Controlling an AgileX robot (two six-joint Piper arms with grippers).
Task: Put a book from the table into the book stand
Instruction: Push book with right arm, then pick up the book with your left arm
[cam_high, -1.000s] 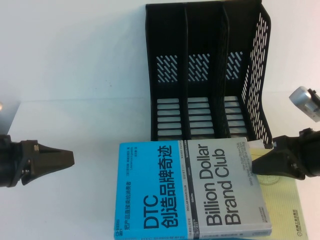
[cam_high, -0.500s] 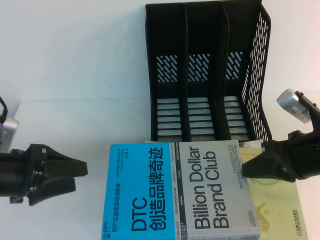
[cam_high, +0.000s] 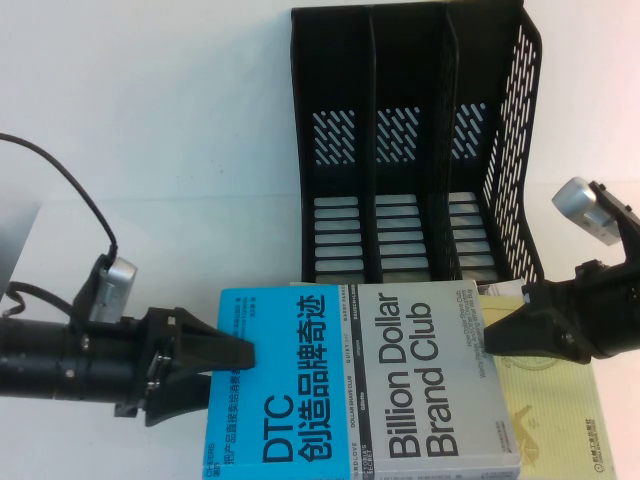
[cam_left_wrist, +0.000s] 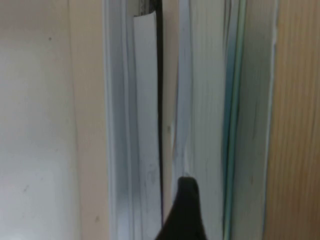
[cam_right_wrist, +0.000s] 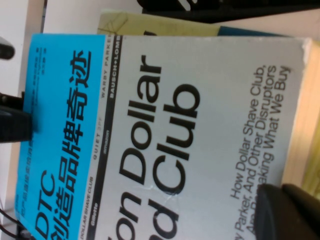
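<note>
Nearest me, the book (cam_high: 365, 385) lies flat at the front edge of the table (cam_high: 150, 150), its blue-and-grey cover up, overlapping a pale yellow-green book (cam_high: 555, 400) beneath it on my right. My left gripper (cam_high: 235, 365) has its fingers spread wide over the book's blue edge, one above the cover and one below – closed on nothing yet. In the left wrist view, one fingertip (cam_left_wrist: 182, 210) sits at the page edge, so I fear it will wedge between leaves and crease them rather than grasp the whole block.

My right gripper (cam_high: 495, 335) presses against the grey edge; it is shut. If it pushes too hard, I expect the book to skew or slide off the front.

Farther back stands the book stand (cam_high: 415, 150), compartments empty. A thick book lifted tilted could catch a divider and shove the stand away.
</note>
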